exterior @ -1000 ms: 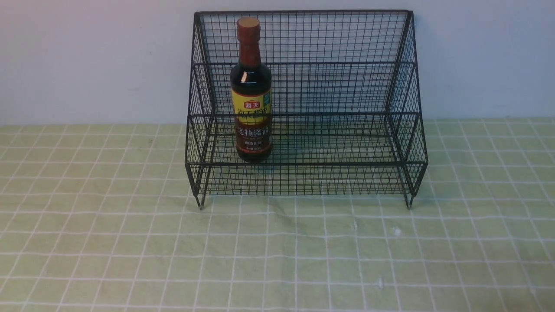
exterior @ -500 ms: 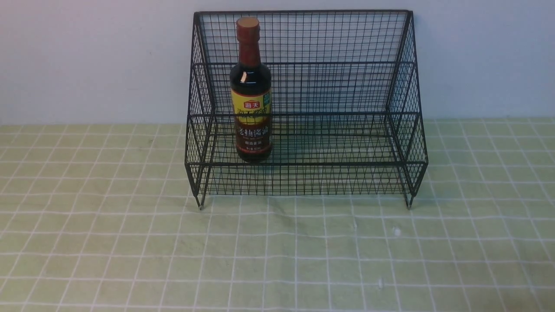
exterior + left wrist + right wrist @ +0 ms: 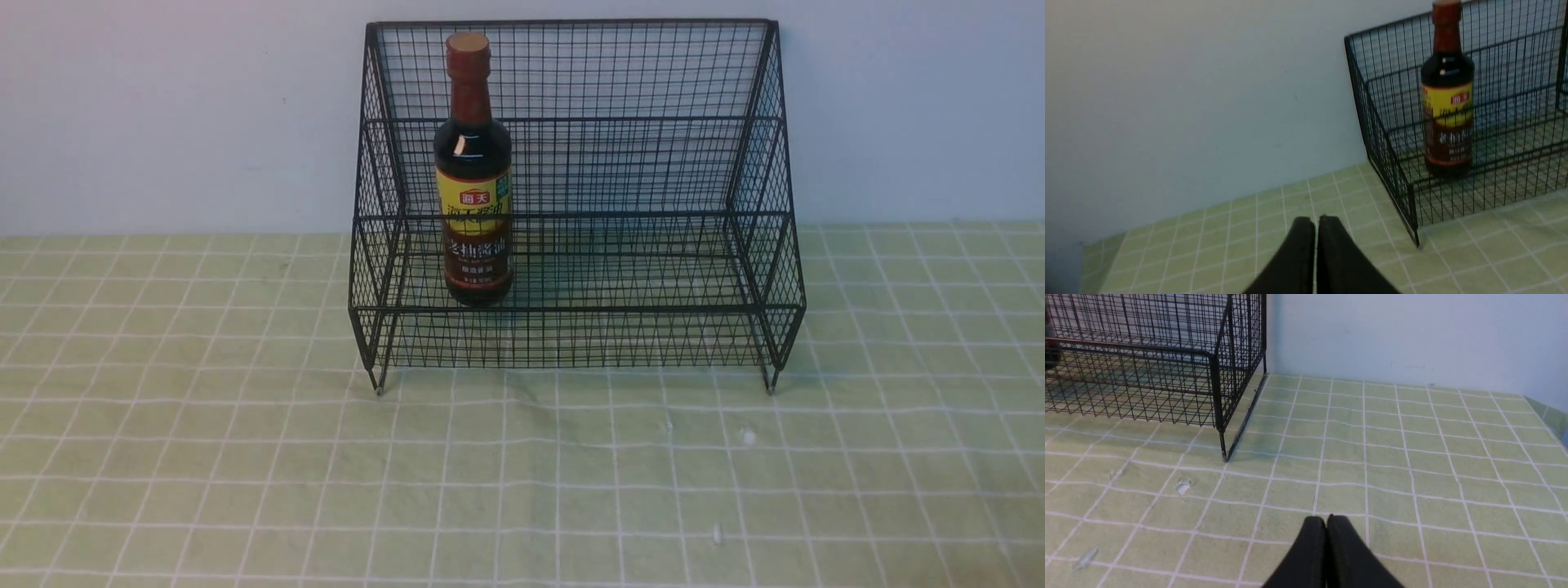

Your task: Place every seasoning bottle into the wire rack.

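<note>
Place type unclear to me: pale plain wall [image 3: 163, 114], green checked cloth [image 3: 245, 425]. Could be home or lab.

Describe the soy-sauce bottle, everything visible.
The soy-sauce bottle is tall, dark and glossy, apparently glass, with a slim neck in a reddish-brown wrap, a cap with a tan top, and a yellow-and-brown label bearing Chinese characters and a green patch. It stands upright inside the wire rack, left of center, apparently resting on its mesh floor. No hand touches it.

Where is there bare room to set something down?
Inside the wire rack, right of the soy-sauce bottle; also the tablecloth before the rack and at both sides. Tightest: between bottle and rack's left side.
</note>
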`<state>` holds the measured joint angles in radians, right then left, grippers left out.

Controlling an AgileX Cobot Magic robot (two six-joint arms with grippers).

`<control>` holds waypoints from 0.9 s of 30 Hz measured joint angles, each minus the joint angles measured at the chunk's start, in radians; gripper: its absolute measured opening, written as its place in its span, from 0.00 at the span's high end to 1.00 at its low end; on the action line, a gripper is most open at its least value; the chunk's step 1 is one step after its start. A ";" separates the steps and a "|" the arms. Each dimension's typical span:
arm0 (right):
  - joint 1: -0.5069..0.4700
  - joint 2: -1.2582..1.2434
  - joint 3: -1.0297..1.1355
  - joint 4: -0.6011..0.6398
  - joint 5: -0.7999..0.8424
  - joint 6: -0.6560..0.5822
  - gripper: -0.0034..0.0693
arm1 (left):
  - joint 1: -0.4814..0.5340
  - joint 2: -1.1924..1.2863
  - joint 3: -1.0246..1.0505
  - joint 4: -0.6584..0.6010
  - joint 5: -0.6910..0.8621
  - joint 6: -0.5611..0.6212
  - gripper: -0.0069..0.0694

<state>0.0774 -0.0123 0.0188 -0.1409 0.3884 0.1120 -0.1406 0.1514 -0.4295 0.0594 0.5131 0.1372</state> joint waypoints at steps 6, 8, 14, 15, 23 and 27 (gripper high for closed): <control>0.000 0.000 0.000 0.000 0.000 0.000 0.97 | 0.000 -0.160 0.325 0.000 -0.208 -0.055 0.92; 0.000 0.000 0.000 0.000 0.000 0.000 0.97 | 0.000 -0.162 0.393 0.000 -0.262 -0.086 0.92; 0.000 0.000 0.000 0.000 0.000 0.000 0.97 | 0.000 -0.162 0.456 0.000 -0.280 -0.119 0.92; 0.000 0.000 0.000 0.000 0.000 0.000 0.97 | 0.003 -0.162 0.457 0.000 -0.278 -0.127 0.92; 0.000 0.000 0.000 0.000 0.000 0.000 0.97 | 0.089 -0.162 0.458 0.000 -0.145 -0.137 0.92; 0.000 0.000 0.000 0.000 0.000 0.000 0.97 | 0.091 -0.162 0.458 0.000 -0.142 -0.137 0.92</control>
<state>0.0774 -0.0123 0.0188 -0.1409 0.3884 0.1120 -0.0496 -0.0110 0.0287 0.0594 0.3708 0.0000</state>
